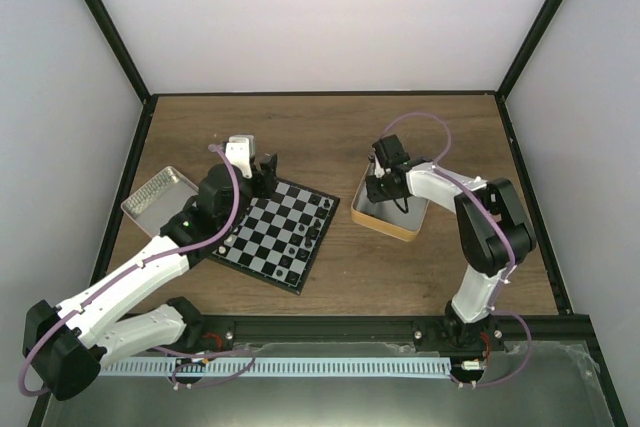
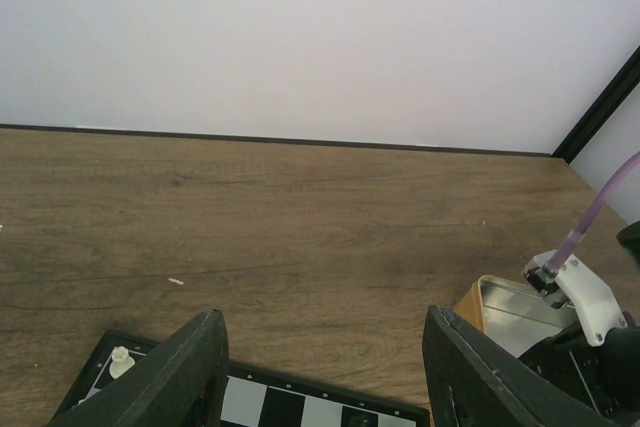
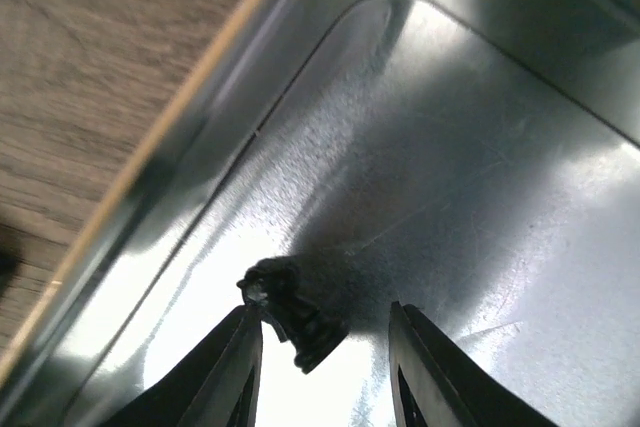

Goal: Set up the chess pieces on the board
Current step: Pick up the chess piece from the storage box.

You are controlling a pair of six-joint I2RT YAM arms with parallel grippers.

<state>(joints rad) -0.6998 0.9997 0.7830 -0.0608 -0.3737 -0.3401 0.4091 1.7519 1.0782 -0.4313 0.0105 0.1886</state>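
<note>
- Right gripper (image 3: 322,335), lower centre of its wrist view: jaws apart, straddling a black piece (image 3: 290,309) lying in the tin (image 3: 480,147); apparently not yet clamped.
- Left gripper (image 2: 320,347): jaws apart, empty, above the board (image 1: 262,237), centre-left in the top view.
- Few chess pieces (image 1: 291,247) placed; most squares bare.

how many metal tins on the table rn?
2: silver rectangular tin left of the black-and-white checkered chessboard; gold-rimmed square tin right of it. None looks hidden.

Chessboard (image 1: 265,237): black and pale-grey checks. Bench (image 1: 330,137): brown wood grain. Tin (image 1: 383,224): gold rim, silvery inside. Chess piece (image 3: 290,312): glossy black.
</note>
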